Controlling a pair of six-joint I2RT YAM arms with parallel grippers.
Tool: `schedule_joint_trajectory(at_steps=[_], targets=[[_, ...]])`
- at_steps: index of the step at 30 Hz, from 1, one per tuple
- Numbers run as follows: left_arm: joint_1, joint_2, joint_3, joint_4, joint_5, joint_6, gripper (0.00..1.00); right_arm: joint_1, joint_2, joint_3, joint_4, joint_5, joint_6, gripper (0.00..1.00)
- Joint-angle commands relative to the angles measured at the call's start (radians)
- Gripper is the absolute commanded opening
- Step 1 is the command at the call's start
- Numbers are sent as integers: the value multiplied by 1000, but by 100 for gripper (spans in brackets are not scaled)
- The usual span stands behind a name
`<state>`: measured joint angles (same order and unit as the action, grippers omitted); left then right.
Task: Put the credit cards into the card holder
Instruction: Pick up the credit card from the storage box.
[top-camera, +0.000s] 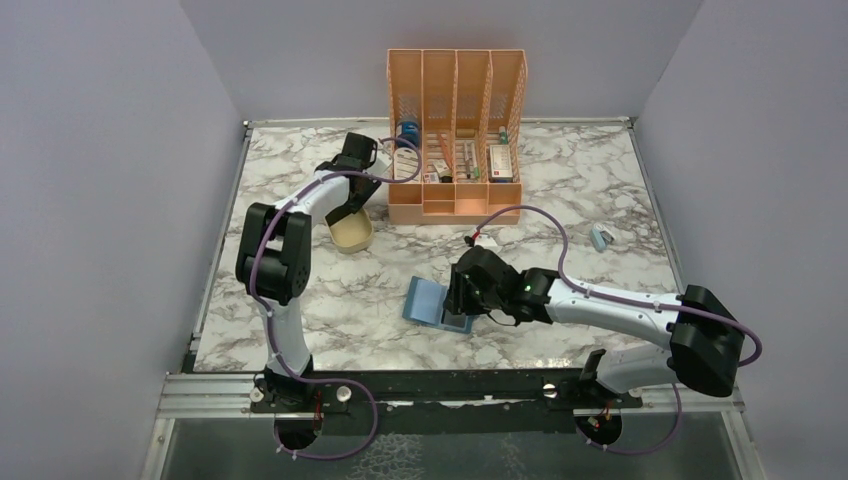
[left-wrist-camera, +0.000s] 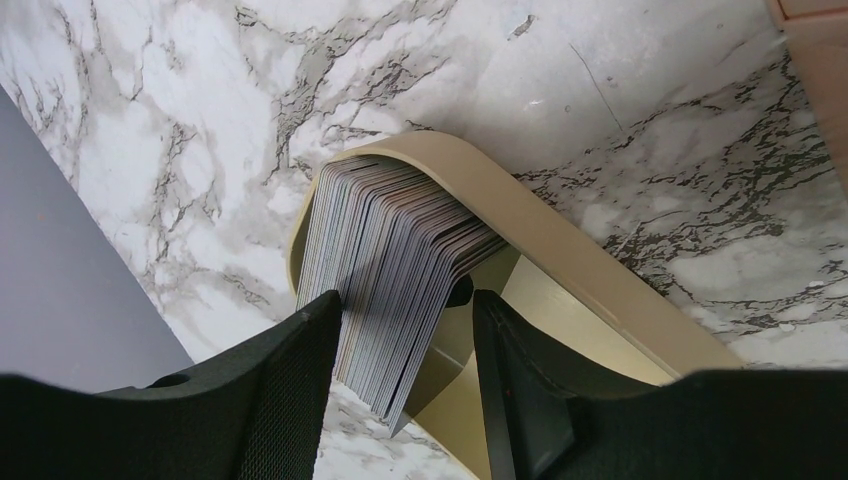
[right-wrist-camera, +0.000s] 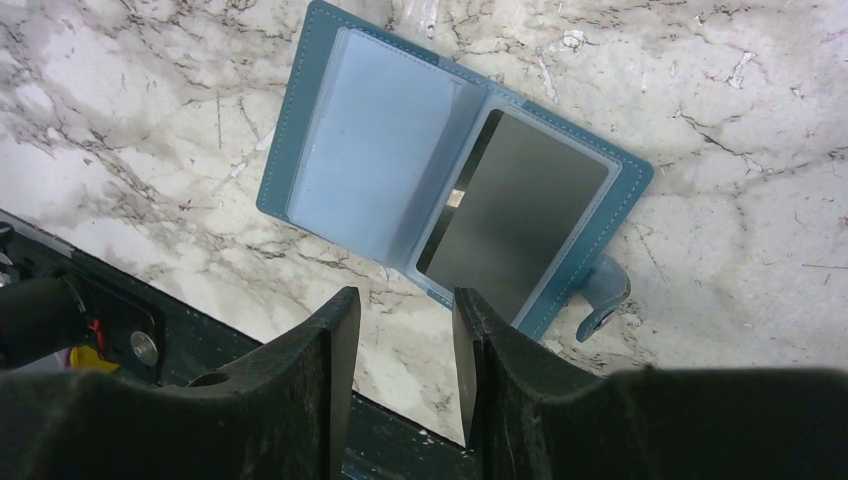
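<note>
Marble tabletop (top-camera: 300, 310) first, with the orange organiser (top-camera: 455, 90) standing at the back. The left arm is reaching out to the beige tray (left-wrist-camera: 560, 240) just left of the organiser; the right arm is stretched across to the near middle. There the holder (right-wrist-camera: 380, 150) lies open flat, both pockets facing up. The cards (left-wrist-camera: 390, 230) stand on edge in the tray, a thick fanned stack leaning against its curved end.

Left end effector (left-wrist-camera: 405, 300): released, fingers spread to either side of the stack's lower part, with a gap on the right-hand side in the wrist view. Right end effector (right-wrist-camera: 403, 297): released too, nothing between the fingers, hovering over the holder's near edge. One dark card (right-wrist-camera: 520, 215) sits in the holder's pocket next to the snap tab (right-wrist-camera: 605, 295).
</note>
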<state>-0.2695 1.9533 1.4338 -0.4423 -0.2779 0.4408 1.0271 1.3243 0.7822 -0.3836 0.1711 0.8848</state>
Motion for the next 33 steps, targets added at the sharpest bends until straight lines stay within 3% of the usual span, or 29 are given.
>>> schedule_joint_trajectory(at_steps=[1, 14, 28, 33], targets=[[6, -44, -17, 15, 9, 22, 53, -1, -4, 24, -12, 17, -14, 40], [4, -73, -9, 20, 0, 10, 42, -2, -8, 14, -9, 19, -9, 40], [-8, -77, -7, 12, -4, 17, 21, -1, -17, 12, -15, 18, -9, 40], [-14, -86, 38, -65, 40, -21, 11, -1, -20, 17, -12, 12, -9, 40]])
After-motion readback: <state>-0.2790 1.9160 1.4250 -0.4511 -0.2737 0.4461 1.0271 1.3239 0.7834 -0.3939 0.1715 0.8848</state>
